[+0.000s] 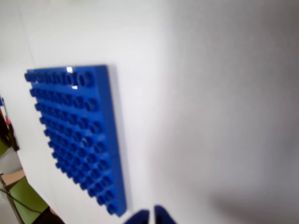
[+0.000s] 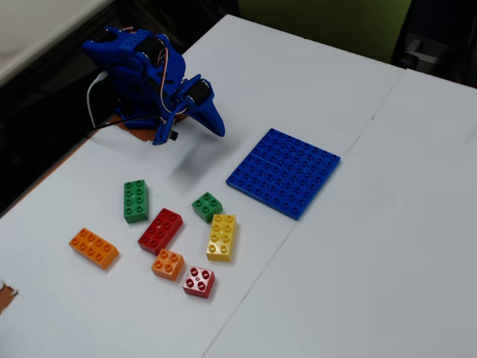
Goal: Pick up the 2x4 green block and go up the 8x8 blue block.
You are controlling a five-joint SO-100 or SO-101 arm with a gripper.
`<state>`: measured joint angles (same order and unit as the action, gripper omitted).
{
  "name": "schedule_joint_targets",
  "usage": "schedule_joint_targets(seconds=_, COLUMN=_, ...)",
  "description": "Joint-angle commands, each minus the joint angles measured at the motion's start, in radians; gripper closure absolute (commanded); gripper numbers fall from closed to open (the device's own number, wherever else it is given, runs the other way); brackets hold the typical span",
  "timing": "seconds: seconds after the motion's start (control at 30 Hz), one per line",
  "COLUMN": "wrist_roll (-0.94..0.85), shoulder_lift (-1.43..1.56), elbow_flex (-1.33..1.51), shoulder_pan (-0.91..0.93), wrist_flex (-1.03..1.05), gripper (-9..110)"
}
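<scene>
Gripper (image 2: pixel 218 127) fingers together, empty; studded rectangular 2x4 green block (image 2: pixel 135 201) lies near flat square 8x8 blue block (image 2: pixel 284 172).

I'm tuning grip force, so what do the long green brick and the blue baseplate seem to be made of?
The 2x4 green block looks like hard moulded plastic with a smooth, slightly glossy finish, its studs crisp and uniform. The 8x8 blue block seems to be the same rigid plastic: in the wrist view its stud tops catch bright highlights. Exact plastic type can't be told.
</scene>
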<state>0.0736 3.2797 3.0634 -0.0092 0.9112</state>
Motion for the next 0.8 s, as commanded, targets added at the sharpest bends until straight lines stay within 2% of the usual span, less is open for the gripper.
schedule_joint_targets(seconds=0.0, wrist_roll=-0.003, shoulder_lift=0.041, elbow_flex=0.006, shoulder_pan=-0.002, wrist_flex=-0.02, gripper=101)
schedule_joint_targets(seconds=0.57, wrist_roll=-0.015, shoulder_lift=0.041, elbow_flex=0.006, shoulder_pan=-0.002, wrist_flex=-0.021, gripper=101)
schedule_joint_targets(seconds=0.67, wrist_roll=-0.11, shoulder_lift=0.041, elbow_flex=0.02, shoulder_pan=-0.002, wrist_flex=-0.067, gripper=101)
schedule_joint_targets(seconds=0.77, wrist_roll=-0.376, shoulder_lift=0.041, elbow_flex=0.023, shoulder_pan=0.005, wrist_flex=-0.1, gripper=101)
